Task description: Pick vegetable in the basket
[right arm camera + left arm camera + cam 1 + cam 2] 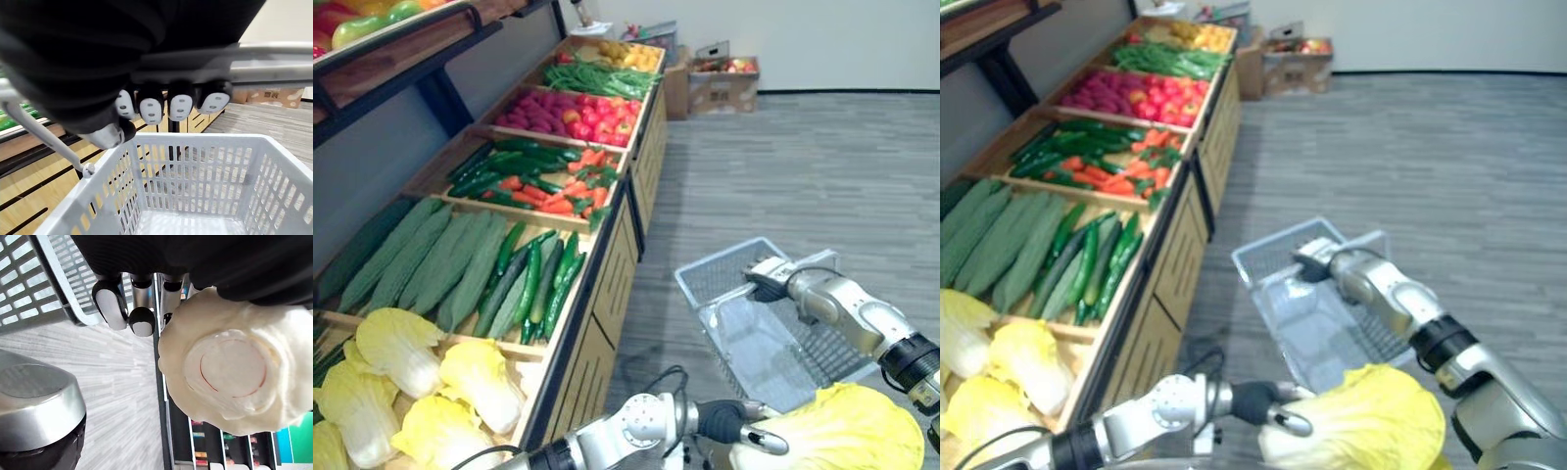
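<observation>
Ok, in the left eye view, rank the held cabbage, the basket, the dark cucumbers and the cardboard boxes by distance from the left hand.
1. cabbage, gripped in the left hand itself, lower right.
2. basket, just beyond the hand, on the robot's right.
3. cucumbers, in the shelf bin to the left.
4. cardboard boxes, by the far wall.

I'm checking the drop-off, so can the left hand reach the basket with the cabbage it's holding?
Probably yes. The left hand holds the cabbage close by the basket, at its near edge, and the basket's top lies open. The right hand grips its handle at the far side.
</observation>
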{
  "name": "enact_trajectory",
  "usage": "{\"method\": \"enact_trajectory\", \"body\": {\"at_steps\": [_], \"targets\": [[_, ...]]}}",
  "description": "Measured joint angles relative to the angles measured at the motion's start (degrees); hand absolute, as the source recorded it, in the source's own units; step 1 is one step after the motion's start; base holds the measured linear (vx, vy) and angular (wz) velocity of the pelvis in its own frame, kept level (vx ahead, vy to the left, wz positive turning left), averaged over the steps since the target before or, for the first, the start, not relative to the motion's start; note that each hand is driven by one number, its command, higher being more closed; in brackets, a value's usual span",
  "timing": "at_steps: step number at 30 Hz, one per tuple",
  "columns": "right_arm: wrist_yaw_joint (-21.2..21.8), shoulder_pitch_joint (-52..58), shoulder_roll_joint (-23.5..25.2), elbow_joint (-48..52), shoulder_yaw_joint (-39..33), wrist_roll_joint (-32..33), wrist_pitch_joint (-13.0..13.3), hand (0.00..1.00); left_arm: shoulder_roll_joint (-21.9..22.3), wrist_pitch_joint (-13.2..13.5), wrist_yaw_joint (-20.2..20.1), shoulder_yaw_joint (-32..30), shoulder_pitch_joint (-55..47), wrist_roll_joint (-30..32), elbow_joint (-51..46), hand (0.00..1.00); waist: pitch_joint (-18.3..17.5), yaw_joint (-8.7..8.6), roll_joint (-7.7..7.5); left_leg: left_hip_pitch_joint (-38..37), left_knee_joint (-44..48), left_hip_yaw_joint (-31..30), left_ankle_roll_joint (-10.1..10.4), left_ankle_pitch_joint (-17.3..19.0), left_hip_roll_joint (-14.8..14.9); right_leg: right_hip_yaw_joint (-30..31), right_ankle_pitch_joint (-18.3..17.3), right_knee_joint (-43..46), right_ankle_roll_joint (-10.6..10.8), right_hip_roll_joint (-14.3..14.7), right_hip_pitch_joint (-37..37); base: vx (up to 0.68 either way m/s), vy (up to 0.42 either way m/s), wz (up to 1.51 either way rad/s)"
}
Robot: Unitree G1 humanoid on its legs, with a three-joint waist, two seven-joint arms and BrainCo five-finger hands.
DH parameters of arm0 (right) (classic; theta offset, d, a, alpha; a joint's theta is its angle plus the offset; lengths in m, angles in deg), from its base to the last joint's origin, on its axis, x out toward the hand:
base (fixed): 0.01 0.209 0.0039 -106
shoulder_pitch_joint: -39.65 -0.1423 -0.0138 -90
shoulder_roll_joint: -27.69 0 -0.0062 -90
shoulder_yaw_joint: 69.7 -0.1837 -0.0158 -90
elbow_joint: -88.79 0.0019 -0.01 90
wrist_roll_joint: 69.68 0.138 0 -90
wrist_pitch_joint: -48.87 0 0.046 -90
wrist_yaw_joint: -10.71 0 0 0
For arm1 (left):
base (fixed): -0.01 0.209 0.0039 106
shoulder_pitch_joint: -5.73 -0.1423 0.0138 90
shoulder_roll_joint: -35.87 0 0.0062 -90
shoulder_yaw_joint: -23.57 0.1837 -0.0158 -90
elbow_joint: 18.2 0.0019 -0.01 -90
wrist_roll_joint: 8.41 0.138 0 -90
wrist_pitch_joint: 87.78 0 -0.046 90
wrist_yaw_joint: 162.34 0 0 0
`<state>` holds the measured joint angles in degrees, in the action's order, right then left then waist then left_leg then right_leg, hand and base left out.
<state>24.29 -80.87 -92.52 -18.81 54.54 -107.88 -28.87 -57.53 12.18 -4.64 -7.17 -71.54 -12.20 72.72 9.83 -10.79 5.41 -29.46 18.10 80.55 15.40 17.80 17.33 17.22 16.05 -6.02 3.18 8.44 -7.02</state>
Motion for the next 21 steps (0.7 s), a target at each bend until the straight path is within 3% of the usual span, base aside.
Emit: {"method": "enact_trajectory", "body": {"at_steps": [5, 8, 11, 15, 20, 21], "targets": [[2.2, 3.8, 0.2, 3.7, -4.7, 0.0, -0.4, 1.00, 11.1, -3.1, 2.1, -3.8, 1.2, 8.3, 8.1, 1.00, -0.1, 0.03, -0.13, 0.3, -2.2, -1.4, 0.0, -0.8, -1.9, -0.4, 0.2, 0.0, -0.1, -1.2, 0.3, -0.04, 0.082, 0.09], [3.9, 4.8, 0.9, 3.9, -7.2, 0.5, -1.3, 1.00, 14.9, -4.0, 3.7, -7.0, 1.9, 11.7, 12.6, 1.00, 0.1, -0.03, -0.42, 0.3, -4.1, -2.1, -0.2, -1.1, -3.5, -0.2, 0.1, 0.0, 0.2, -2.2, 0.3, -0.07, 0.085, 0.06], [5.7, 5.6, 1.6, 4.1, -9.2, 0.7, -2.5, 1.00, 16.1, -4.7, 5.0, -9.3, 3.0, 14.1, 15.8, 1.00, 0.5, 0.13, -1.06, 0.5, -4.4, -2.7, -0.3, -1.1, -4.2, -0.3, 0.1, 0.0, 0.2, -2.9, 0.4, -0.09, 0.077, 0.09], [9.1, 7.3, 2.8, 5.8, -11.8, 1.0, -6.0, 1.00, 17.3, -5.6, 6.5, -12.8, 3.6, 16.8, 18.8, 1.00, 0.7, -0.01, -1.40, 1.3, -4.9, -4.2, -0.8, -0.9, -5.1, -0.5, 0.1, 0.0, 0.3, -4.0, 0.0, -0.07, 0.078, 0.10], [11.4, 7.4, 4.8, 6.8, -13.9, 0.9, -7.4, 1.00, 19.7, -6.4, 6.5, -14.8, 4.1, 18.8, 21.6, 1.00, 0.8, 0.05, -1.49, 1.9, -4.9, -4.3, -1.1, -0.7, -5.6, -0.5, 0.3, 0.0, 0.5, -4.3, -0.6, -0.03, 0.069, 0.00], [11.9, 7.5, 4.9, 7.6, -14.1, 1.0, -8.1, 1.00, 20.0, -6.4, 6.5, -15.0, 4.8, 19.4, 22.4, 0.00, 0.8, 0.04, -1.55, 2.2, -4.9, -4.4, -1.1, -0.7, -5.8, -0.3, 0.3, 0.0, 0.6, -4.5, -0.9, -0.01, 0.071, -0.03]]}}
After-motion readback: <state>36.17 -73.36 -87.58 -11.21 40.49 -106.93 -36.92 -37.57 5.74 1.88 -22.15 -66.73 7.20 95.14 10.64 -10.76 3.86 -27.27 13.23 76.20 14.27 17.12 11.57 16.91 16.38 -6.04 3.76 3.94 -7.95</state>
